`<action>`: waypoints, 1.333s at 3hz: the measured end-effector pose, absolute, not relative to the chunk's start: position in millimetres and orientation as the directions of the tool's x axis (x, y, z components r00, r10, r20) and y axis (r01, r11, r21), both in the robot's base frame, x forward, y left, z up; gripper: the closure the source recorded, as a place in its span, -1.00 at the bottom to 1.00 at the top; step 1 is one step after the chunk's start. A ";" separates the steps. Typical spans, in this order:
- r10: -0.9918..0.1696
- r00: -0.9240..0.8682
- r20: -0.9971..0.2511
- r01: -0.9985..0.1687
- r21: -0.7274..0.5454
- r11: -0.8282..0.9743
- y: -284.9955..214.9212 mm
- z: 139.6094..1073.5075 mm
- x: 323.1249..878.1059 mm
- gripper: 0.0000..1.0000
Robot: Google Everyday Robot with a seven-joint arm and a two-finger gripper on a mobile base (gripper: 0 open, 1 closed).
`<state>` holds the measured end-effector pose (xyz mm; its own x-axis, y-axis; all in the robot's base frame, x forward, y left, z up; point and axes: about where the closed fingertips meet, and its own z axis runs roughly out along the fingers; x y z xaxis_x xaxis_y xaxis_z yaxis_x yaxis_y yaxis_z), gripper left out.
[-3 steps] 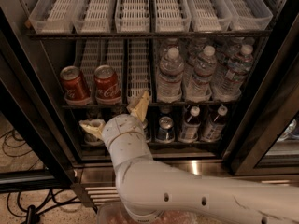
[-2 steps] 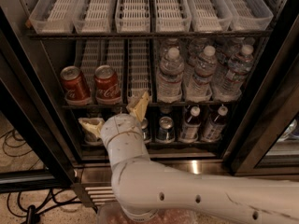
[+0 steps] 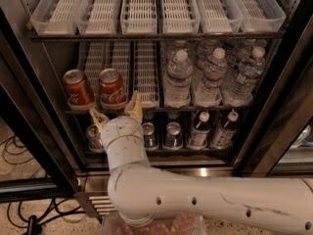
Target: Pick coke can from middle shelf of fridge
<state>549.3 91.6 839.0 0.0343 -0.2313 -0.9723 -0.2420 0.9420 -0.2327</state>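
Standing at left front of middle shelf [image 3: 146, 77] in fridge [image 3: 34, 116]: red can [image 3: 78, 88], then coke can [image 3: 112, 88] beside it. Gripper [image 3: 116, 112] just below coke can, jaws spread, grasping nothing. Water bottles [image 3: 210, 77] fill shelf's right.

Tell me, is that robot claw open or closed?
Open: the gripper sits just below the right coke can, fingers spread wide apart.
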 end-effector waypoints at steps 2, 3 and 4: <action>-0.216 0.048 -0.975 -0.210 -0.221 0.952 90.4 841.4 555.9 -0.36; -0.212 0.058 -0.976 -0.210 -0.219 0.953 101.0 841.0 567.8 -0.20; -0.216 0.077 -0.973 -0.189 -0.227 0.955 103.7 845.3 582.6 -0.18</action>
<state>582.6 103.7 845.3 0.0767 -0.2157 -0.9734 -0.1892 0.9554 -0.2266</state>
